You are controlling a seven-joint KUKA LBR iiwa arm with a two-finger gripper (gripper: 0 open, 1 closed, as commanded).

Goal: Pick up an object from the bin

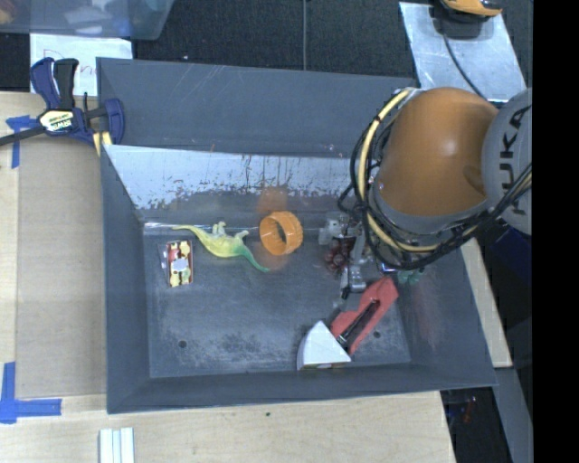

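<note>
Red plastic with a black strip, the long clip-like tool point(365, 314) lies just beside my gripper point(349, 264) near the right wall of the grey metal bin point(127, 298), likely why I hang low here, though I cannot tell whether my jaws stand apart or together.

A pale table point(54, 271) spreads at nine o'clock; a dark surface point(271, 32) runs along twelve, a white sheet point(68, 50) and translucent container point(99, 14) at eleven.
</note>
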